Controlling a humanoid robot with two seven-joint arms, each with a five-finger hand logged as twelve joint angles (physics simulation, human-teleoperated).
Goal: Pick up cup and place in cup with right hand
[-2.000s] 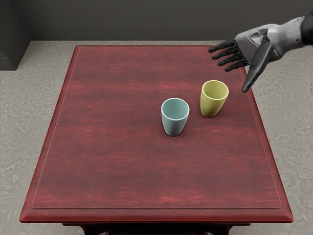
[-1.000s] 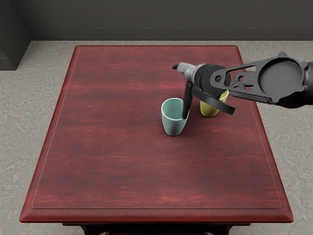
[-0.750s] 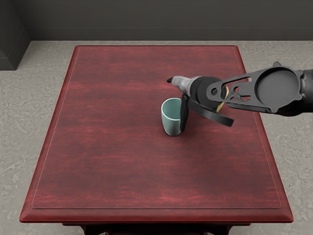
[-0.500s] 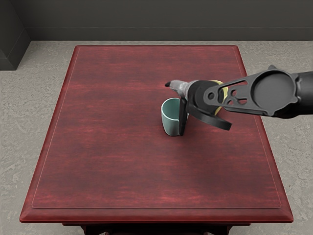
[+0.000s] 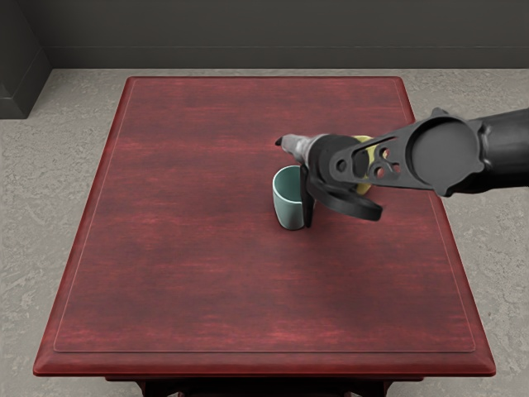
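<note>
Tabletop (image 5: 190, 281) unchanged; the right arm (image 5: 446, 155) now reaches further in from its side. Right hand (image 5: 326, 165) was out past the yellow cup 2 s ago, now it's at the blue cup (image 5: 287, 198), overlapping that cup's right side in view. Only a small shift in the last half second, so I read this as lining up or starting the grasp. Blue cup hasn't visibly moved: upright, on the tabletop. Yellow cup (image 5: 366, 141) is mostly hidden behind the hand, nothing seen inside either cup. Can't tell how far open the fingers are or if they've got hold. Next: confirm grip, then lift clear; a nudge could tip it.
</note>
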